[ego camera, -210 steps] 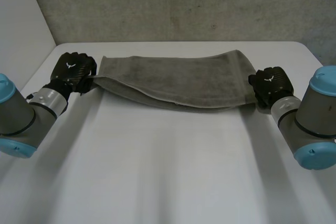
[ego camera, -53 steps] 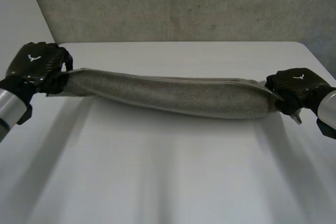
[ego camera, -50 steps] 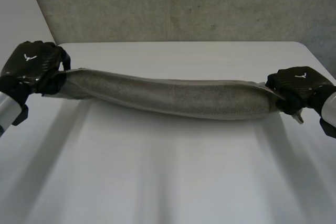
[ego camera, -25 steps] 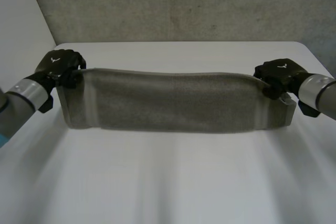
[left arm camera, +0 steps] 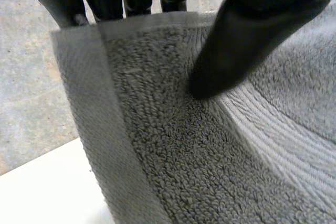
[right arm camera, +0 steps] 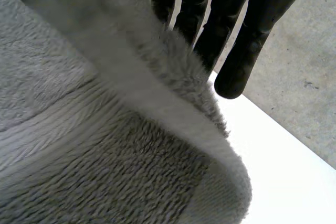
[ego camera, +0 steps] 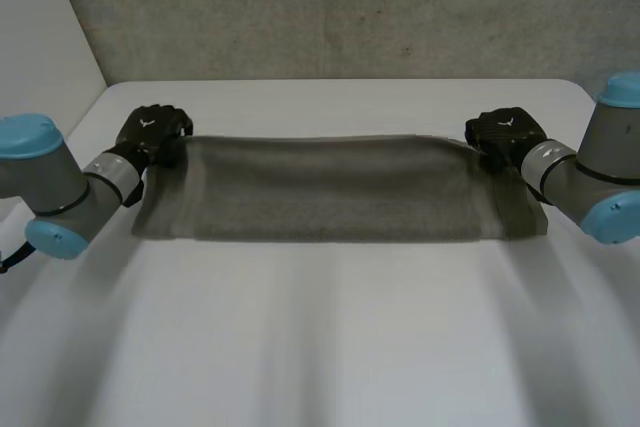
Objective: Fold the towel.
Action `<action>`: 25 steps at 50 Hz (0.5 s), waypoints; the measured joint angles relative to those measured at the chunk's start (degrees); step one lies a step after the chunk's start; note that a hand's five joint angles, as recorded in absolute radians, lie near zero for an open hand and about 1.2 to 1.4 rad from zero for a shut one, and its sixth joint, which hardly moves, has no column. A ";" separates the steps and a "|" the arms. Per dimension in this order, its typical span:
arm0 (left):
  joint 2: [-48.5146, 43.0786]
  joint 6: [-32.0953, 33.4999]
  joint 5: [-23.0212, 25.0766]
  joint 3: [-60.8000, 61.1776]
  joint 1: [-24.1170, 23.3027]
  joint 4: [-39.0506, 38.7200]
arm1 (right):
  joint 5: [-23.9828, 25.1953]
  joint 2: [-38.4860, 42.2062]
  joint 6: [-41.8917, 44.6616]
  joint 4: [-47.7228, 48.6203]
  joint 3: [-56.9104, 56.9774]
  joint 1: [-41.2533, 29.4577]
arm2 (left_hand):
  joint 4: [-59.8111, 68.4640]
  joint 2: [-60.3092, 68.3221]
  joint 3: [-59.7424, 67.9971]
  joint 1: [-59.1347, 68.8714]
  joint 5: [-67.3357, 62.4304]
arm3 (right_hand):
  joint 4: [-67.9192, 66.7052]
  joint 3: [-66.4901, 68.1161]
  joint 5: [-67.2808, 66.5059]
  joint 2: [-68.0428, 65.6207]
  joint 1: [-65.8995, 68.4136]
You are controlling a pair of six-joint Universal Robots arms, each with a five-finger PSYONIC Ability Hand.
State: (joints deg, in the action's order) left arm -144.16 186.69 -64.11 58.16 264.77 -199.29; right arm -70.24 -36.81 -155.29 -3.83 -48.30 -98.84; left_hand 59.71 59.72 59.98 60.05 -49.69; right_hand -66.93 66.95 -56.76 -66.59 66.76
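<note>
There is one towel (ego camera: 330, 187), and it is grey. There is one desk (ego camera: 320, 347), and it is white. There are two hands, both black: one left hand (ego camera: 152, 132) and one right hand (ego camera: 505, 133). The towel has two top corners, one at each hand. There are two arms: one left arm (ego camera: 75, 187) and one right arm (ego camera: 575, 169). Each arm shows two light-blue caps (ego camera: 30, 135), so that makes four caps. Each hand has one small white mark (ego camera: 146, 120) on its back, so that makes two marks. Behind the desk there is one grey wall (ego camera: 350, 7).
</note>
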 measured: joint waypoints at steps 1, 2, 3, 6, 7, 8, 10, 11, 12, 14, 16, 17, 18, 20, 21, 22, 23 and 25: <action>-0.38 0.01 0.00 -0.44 -0.13 0.00 | -0.24 0.51 0.00 -0.02 0.53 -0.05 | -6.19 -6.90 -6.10 -6.86 6.39 | 6.52 -6.61 6.69 6.66 -6.56; -0.75 0.03 -0.04 -0.89 -0.26 0.01 | -0.58 1.06 -0.01 -0.02 1.14 -0.10 | -11.38 -11.66 -11.47 -11.96 11.44 | 12.19 -13.39 12.68 13.03 -13.37; -0.89 0.04 -0.06 -1.01 -0.29 0.01 | -0.76 1.24 -0.01 0.00 1.33 -0.11 | -15.67 -15.88 -15.71 -16.35 16.58 | 17.13 -17.39 18.02 17.07 -17.58; -1.23 0.09 -0.62 -1.57 -0.41 0.03 | -2.24 2.00 -0.05 0.55 2.09 -0.29 | -37.15 -37.54 -37.38 -38.37 38.81 | 43.78 -44.19 46.62 44.77 -44.42; -1.25 0.10 -0.89 -1.70 -0.43 0.04 | -2.56 2.07 -0.07 0.74 2.18 -0.33 | -39.53 -40.43 -39.90 -40.48 41.34 | 47.87 -48.25 50.51 48.74 -48.03; -1.20 0.12 -1.40 -1.94 -0.44 0.06 | -3.27 2.17 -0.11 1.17 2.32 -0.42 | -41.79 -42.55 -42.24 -42.20 43.69 | 51.28 -51.53 53.23 51.86 -51.11; -1.00 0.12 -2.37 -2.39 -0.45 0.11 | -4.15 2.14 -0.23 1.84 2.38 -0.51 | -42.83 -43.50 -43.37 -43.20 45.11 | 52.13 -52.74 53.33 52.83 -53.01; -0.75 0.10 -3.17 -2.72 -0.46 0.17 | -4.69 1.96 -0.39 2.28 2.37 -0.56 | -43.06 -43.74 -43.75 -43.34 45.37 | 52.13 -52.82 53.34 52.83 -53.44; -0.52 0.07 -3.71 -2.94 -0.46 0.24 | -5.08 1.74 -0.58 2.56 2.32 -0.59 | -43.12 -43.85 -43.83 -43.34 45.46 | 52.13 -52.83 53.34 52.83 -53.51; 0.23 -0.02 -4.89 -3.36 -0.47 0.47 | -5.72 0.70 -1.47 3.13 2.08 -0.65 | -43.27 -44.00 -43.83 -43.34 45.51 | 52.13 -52.83 53.33 52.83 -53.52; 1.32 -0.13 -5.82 -3.50 -0.48 0.75 | -6.13 -0.82 -2.93 3.49 1.67 -0.67 | -43.27 -44.18 -43.83 -43.34 45.60 | 52.13 -52.83 53.34 52.83 -53.62; 1.87 -0.18 -6.17 -3.45 -0.48 0.92 | -6.20 -1.27 -3.35 3.56 1.55 -0.67 | -43.27 -44.20 -43.83 -43.34 45.60 | 52.13 -52.83 53.33 52.83 -53.66; 2.94 -0.31 -6.64 -3.20 -0.48 1.20 | -6.31 -2.89 -4.79 3.74 1.05 -0.66 | -43.27 -44.24 -43.83 -43.34 45.60 | 52.13 -52.83 53.34 52.83 -53.67; 4.70 -0.57 -7.13 -2.55 -0.48 1.66 | -6.34 -5.16 -6.63 3.89 0.21 -0.64 | -43.28 -44.26 -43.83 -43.34 45.61 | 52.13 -52.83 53.34 52.83 -53.67; 5.97 -0.81 -7.34 -1.87 -0.48 1.94 | -6.31 -6.79 -7.80 4.02 -0.45 -0.62 | -43.28 -44.26 -43.83 -43.34 45.61 | 52.13 -52.83 53.34 52.83 -53.67; 6.76 -0.98 -7.44 -1.35 -0.47 2.16 | -6.28 -7.79 -8.43 4.07 -0.93 -0.60 | -43.28 -44.26 -43.83 -43.34 45.61 | 52.13 -52.83 53.33 52.83 -53.67; 8.43 -1.38 -7.56 -0.21 -0.45 2.42 | -6.21 -9.68 -9.40 4.19 -1.98 -0.52 | -43.28 -44.26 -43.83 -43.34 45.61 | 52.13 -52.83 53.33 52.83 -53.67; 11.13 -2.13 -7.62 1.92 -0.41 2.70 | -6.01 -12.90 -10.65 4.39 -4.12 -0.36 | -43.28 -44.26 -43.83 -43.34 45.61 | 52.13 -52.83 53.33 52.83 -53.67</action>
State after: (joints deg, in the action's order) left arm -133.03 184.56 -71.73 60.08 264.36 -196.59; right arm -76.25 -49.71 -165.94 0.56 -52.42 -99.20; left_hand 16.43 15.45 16.15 16.71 -4.08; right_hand -14.80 14.12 -3.43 -13.76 13.09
